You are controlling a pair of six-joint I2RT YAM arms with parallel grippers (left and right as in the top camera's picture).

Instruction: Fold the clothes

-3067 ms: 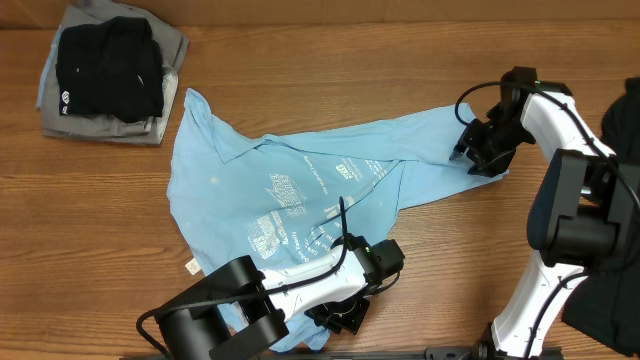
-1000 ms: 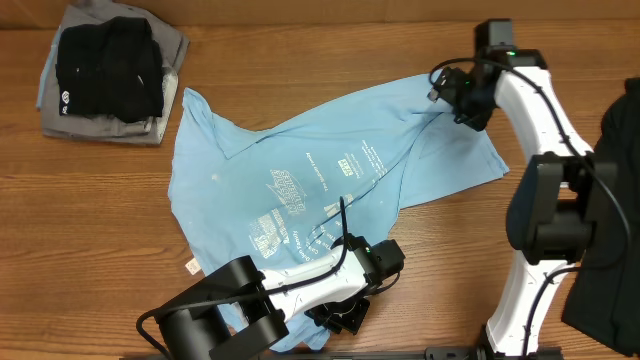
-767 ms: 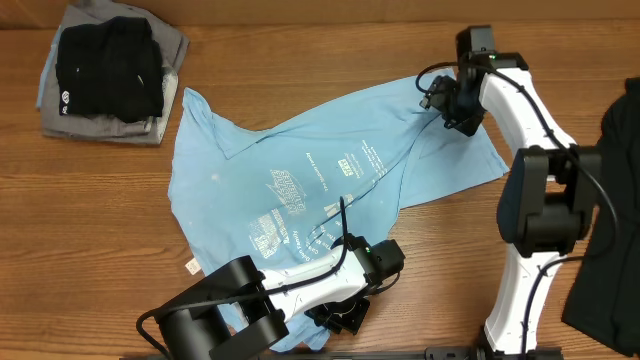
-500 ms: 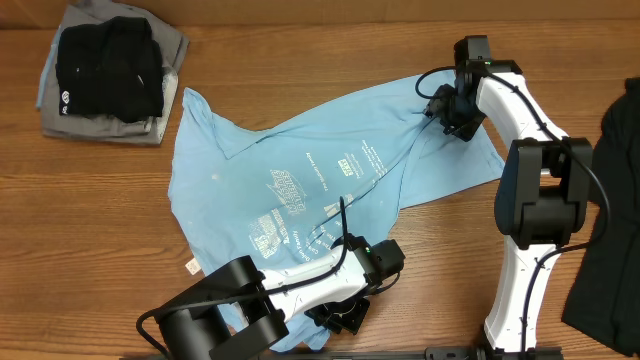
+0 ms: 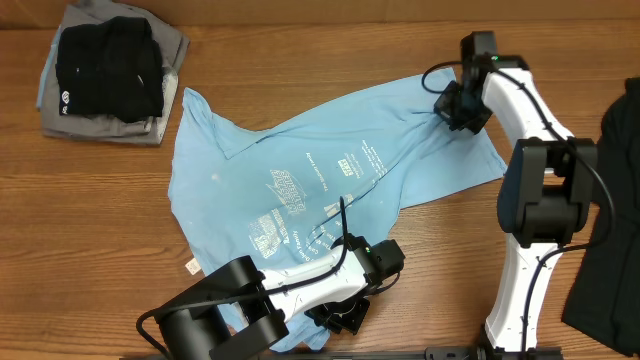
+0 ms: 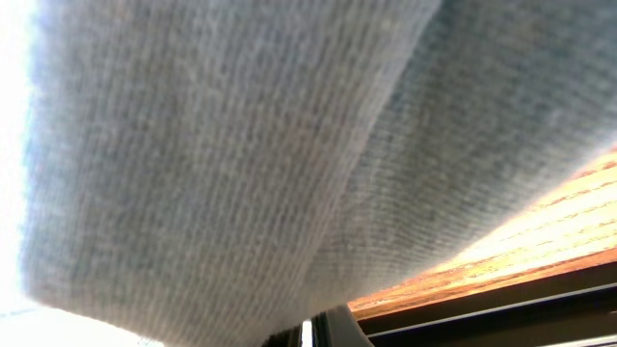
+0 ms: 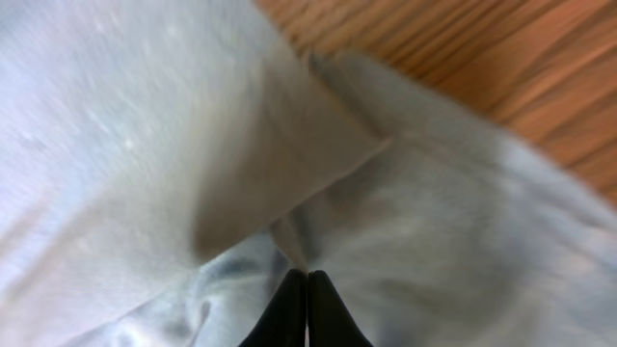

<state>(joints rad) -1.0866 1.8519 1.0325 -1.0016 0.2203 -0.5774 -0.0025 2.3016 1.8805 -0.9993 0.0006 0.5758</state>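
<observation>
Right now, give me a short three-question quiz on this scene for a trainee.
1. True or false: the right gripper is shut on the T-shirt.
2. Where is the folded stack? A: on the T-shirt. B: at the far left of the table. C: beside the right arm.
3. Fill in: the small prints facing up on the T-shirt are ___ in colour.
Key: 1 true; 2 B; 3 white.

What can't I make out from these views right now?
- Left gripper grip on the T-shirt: overhead its own arm covers it; left wrist view is filled by cloth.
- Right gripper: wrist view blurred, cloth layers pinched unclear.
- Shirt print: too small overhead.
- Dark garment: cut off by right edge.
</observation>
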